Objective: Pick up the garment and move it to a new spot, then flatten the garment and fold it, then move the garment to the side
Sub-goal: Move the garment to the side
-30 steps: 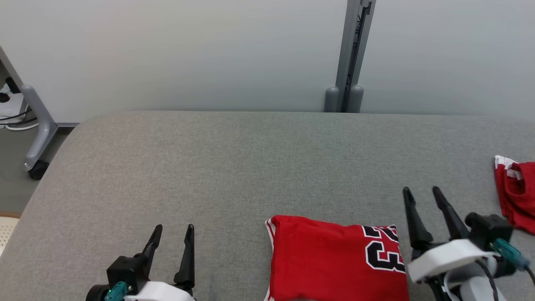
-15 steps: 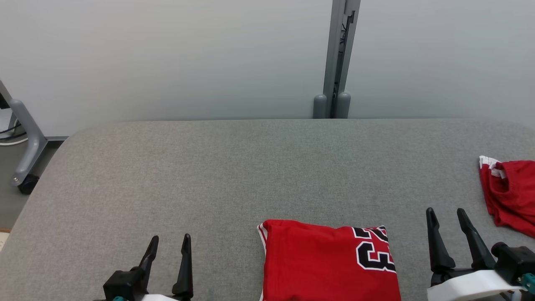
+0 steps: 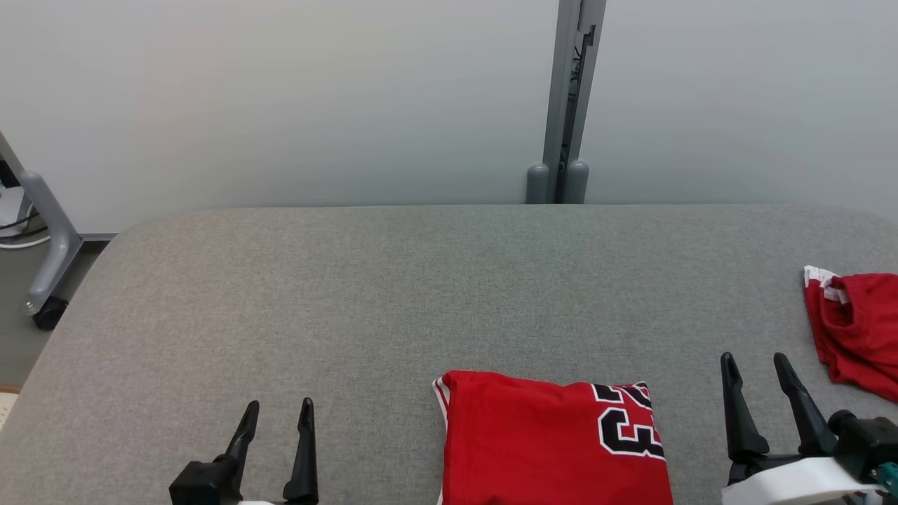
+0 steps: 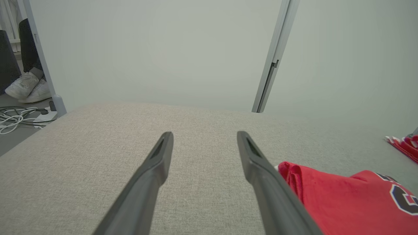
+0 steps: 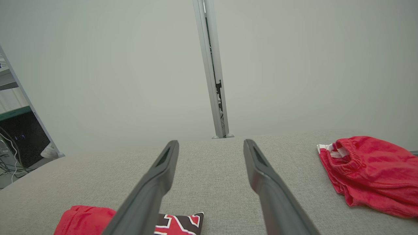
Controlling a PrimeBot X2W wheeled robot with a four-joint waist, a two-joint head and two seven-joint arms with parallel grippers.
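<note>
Folded red numbered jersey (image 3: 533,449), near edge of grey fabric table (image 3: 351,301), looks soft, limp; pinch corners; left gripper (image 3: 278,405), right gripper (image 3: 754,359) fingers wide, empty

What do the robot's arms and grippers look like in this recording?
The left gripper and right gripper match: two long, tapering dark fingers, each with a slot-like recess near the tip, rising from a black block. Behind the right one sit a white wrist shell and a small teal connector.
</note>
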